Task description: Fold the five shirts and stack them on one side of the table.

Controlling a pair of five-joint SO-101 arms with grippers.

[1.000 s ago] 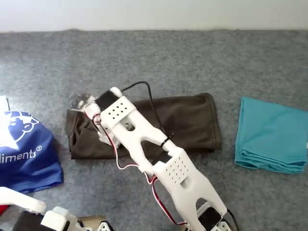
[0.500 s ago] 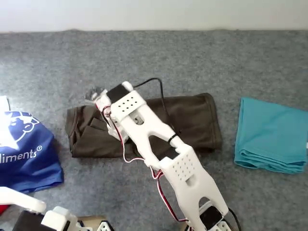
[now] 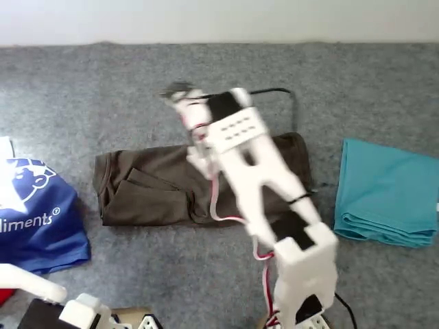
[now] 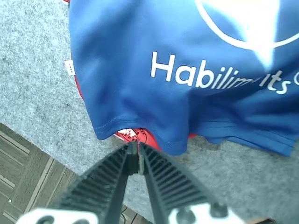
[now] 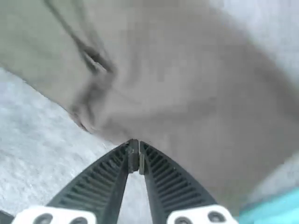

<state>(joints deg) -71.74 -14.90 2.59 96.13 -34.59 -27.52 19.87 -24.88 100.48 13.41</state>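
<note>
Folded: 1 teal shirt point(image 3: 384, 199); partway: 1 brown shirt point(image 3: 147, 188); pending: blue shirt point(image 3: 34, 216); left gripper point(image 4: 134, 145), right gripper point(image 5: 134, 142) closed, empty.

We see our left gripper point(image 4: 134, 156), fingers pressed together, just beside the blue shirt's point(image 4: 187, 70) hem. A red shirt point(image 4: 133, 136) peeks from under the blue shirt.

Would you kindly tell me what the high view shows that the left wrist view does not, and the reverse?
Of the two, the high view alone has the brown shirt spread mid-table, the folded teal shirt off to its side, and the right arm stretched over the brown shirt. The left wrist view alone has the left claw, shut, by the hem of the blue shirt. Both share that blue shirt with its white print and the grey table cover.
</note>
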